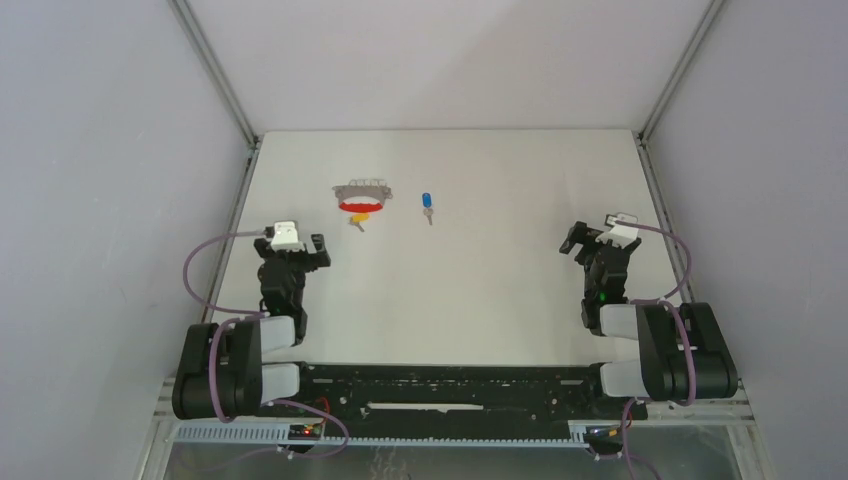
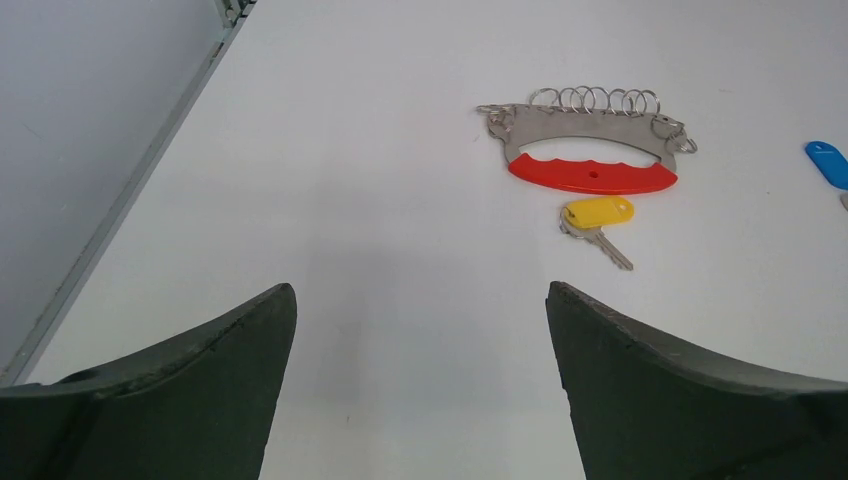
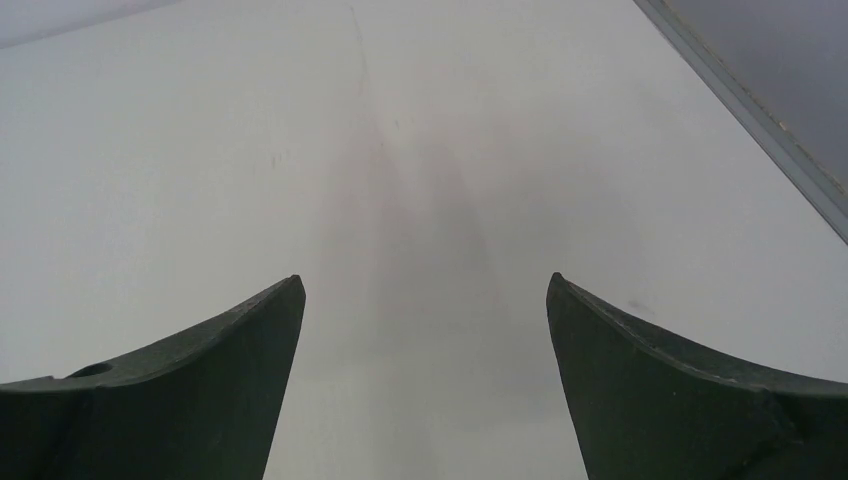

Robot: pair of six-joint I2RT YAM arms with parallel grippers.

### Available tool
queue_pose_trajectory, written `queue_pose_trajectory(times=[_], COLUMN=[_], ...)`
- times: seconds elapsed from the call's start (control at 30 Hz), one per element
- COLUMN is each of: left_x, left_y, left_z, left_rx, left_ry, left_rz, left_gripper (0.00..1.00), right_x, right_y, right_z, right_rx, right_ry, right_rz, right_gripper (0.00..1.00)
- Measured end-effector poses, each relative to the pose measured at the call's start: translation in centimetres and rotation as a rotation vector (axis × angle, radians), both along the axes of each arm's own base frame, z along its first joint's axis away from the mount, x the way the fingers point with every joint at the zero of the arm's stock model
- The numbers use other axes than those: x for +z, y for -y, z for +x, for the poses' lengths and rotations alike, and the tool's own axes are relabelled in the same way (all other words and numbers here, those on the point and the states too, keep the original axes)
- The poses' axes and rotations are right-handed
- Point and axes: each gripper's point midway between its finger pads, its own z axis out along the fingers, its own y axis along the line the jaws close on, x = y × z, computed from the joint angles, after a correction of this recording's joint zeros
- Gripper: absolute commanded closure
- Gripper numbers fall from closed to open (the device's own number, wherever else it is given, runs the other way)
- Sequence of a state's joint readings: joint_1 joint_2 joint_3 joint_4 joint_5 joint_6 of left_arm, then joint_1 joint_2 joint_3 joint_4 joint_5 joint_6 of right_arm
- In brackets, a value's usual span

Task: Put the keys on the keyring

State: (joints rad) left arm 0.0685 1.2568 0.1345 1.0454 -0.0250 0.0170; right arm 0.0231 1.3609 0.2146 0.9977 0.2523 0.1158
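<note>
The keyring (image 1: 361, 194) lies flat at the back left of the white table: a grey metal bar with several small rings and a red grip (image 2: 592, 176). The yellow-headed key (image 1: 360, 218) lies just in front of it, also in the left wrist view (image 2: 597, 215). The blue-headed key (image 1: 427, 202) lies to the right of the keyring, its head at the right edge of the left wrist view (image 2: 828, 161). My left gripper (image 1: 296, 256) is open and empty, near and left of the keyring. My right gripper (image 1: 592, 245) is open and empty at the right, over bare table (image 3: 420, 290).
Grey walls with metal corner rails (image 1: 218, 70) close in the table on the left, back and right. A wall rail (image 3: 750, 110) runs close beside the right gripper. The black arm base bar (image 1: 450, 385) runs along the near edge.
</note>
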Motion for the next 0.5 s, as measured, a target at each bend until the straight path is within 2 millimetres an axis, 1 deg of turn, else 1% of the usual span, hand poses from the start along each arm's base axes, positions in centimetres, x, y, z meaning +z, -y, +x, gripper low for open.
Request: queue_pose_trajectory(times=[0.4, 0.47, 0.5], left_x=[-0.1, 0.2, 1.0], left_y=[-0.1, -0.3, -0.5], left_z=[0.0, 0.7, 1.5], left_rx=[0.003, 0.011, 0.014], left_ry=[-0.017, -0.068, -0.098], left_rz=[-0.002, -0.004, -0.004], left_gripper=[0.00, 0.00, 0.00], right_x=[0.0, 0.4, 0.7], right_y=[-0.2, -0.2, -0.7], right_z=[-0.1, -0.4, -0.6], right_rx=[-0.003, -0.035, -0.044], right_ry=[-0.002, -0.006, -0.010], right_rz=[-0.005, -0.034, -0.049], right_gripper=[0.00, 0.00, 0.00])
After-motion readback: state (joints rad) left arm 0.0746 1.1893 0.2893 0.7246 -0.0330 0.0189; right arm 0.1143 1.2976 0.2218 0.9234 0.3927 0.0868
